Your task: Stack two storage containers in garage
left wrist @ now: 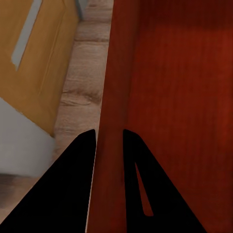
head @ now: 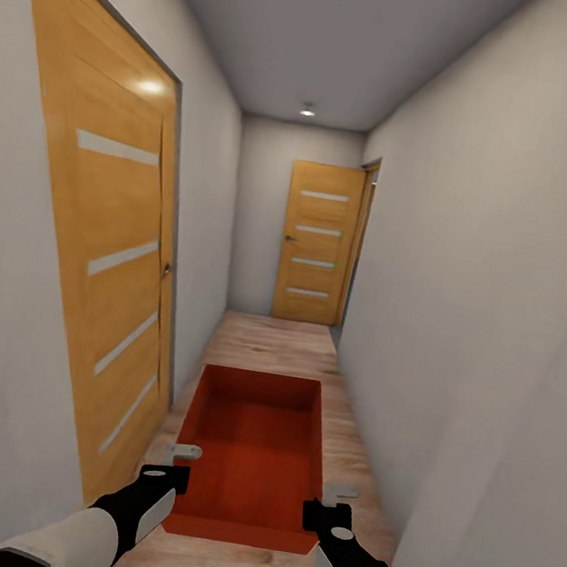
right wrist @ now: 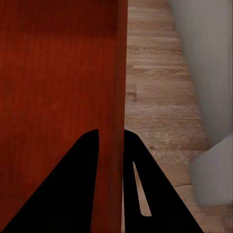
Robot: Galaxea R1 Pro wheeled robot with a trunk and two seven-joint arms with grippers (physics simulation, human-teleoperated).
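Left pincer and right pincer, black fingers on white-sleeved arms, are each pinching 1 long side wall of the storage container, near its closest end. Left wrist view: 1 dark finger is sitting outside the thin wall, the other inside, wall clamped between. Right wrist view: same arrangement, wall between the 2 fingers.

Container: orange-red, rectangular, open-topped, plain smooth thin walls, flat bottom, interior bare. It is being held out ahead of the robot, long axis pointing down the hallway, above the wood plank floor. Floor is light, with visible grain and plank seams.

Clearance: the container is spanning most of the floor width. Narrow floor strips are showing on both sides. On the left, it is passing near a light wooden door with 4 frosted strips. On the right, a plain white-grey wall is running close.

Farther on, the floor is running open to a second 4-strip door at the hallway end. Grey ceiling is carrying 2 round lights.
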